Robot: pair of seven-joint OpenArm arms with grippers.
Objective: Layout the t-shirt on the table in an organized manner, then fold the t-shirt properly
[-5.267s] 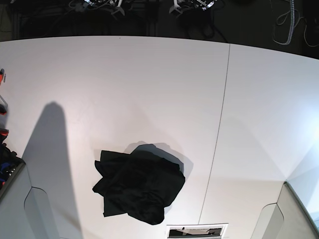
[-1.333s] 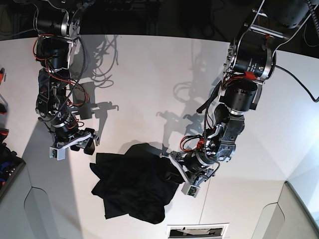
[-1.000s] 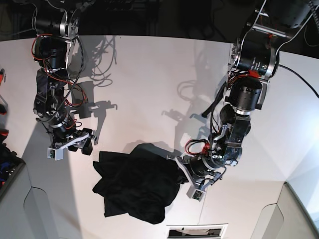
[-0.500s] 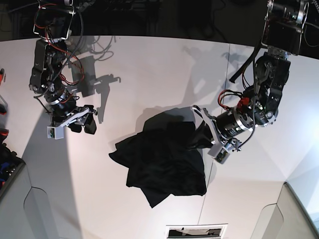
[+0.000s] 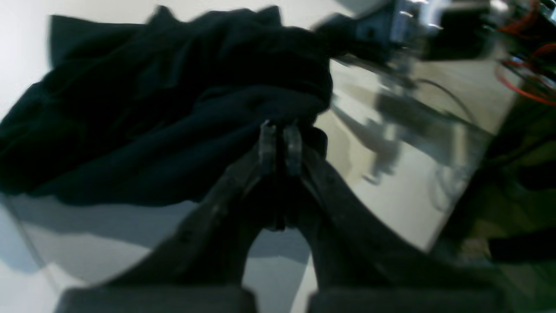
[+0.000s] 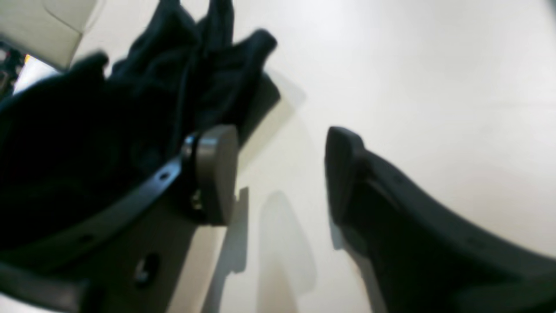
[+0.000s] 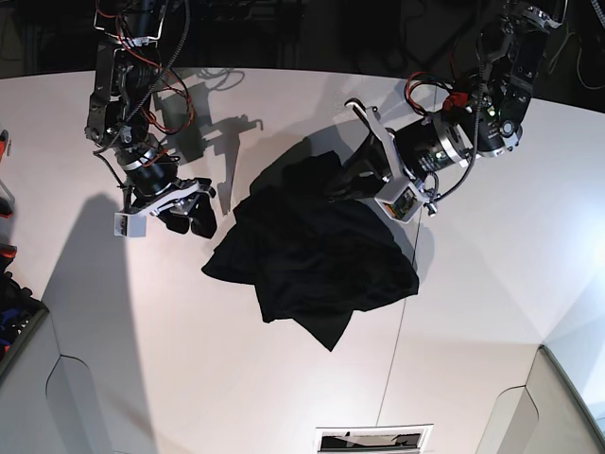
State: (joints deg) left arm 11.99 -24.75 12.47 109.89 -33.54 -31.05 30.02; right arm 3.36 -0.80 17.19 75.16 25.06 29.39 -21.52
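Two end effectors are at work, and the laying-out step looks to be in hand, since the t-shirt is bunched, not flat.

Left wrist view: the left end effector (image 5: 280, 145) has its dark fingers pinched together on a fold of the t-shirt (image 5: 165, 113). The cloth is matte black, soft and deeply creased, mounded in heavy folds on the smooth pale bench (image 5: 130, 248). No orange graphic shows here. The picture is blurred.

Right wrist view: the right end effector (image 6: 282, 174) stands with its fingers well apart and nothing between them, one grey flat pad facing one dark curved finger. It hangs over the bare glossy bench (image 6: 412, 87), with the rumpled t-shirt (image 6: 186, 78) just beside the grey pad.

Base view: the t-shirt (image 7: 312, 260) lies as an irregular black heap near the middle of the white bench (image 7: 284, 397), beside the thin dark seam (image 7: 408, 274). The left end effector (image 7: 352, 182) grips its far edge; the right end effector (image 7: 184, 216) hovers close to its other side, apart from it. I judge the next move calls for the free end effector to take an opposite edge, so the two can spread the cloth flat.
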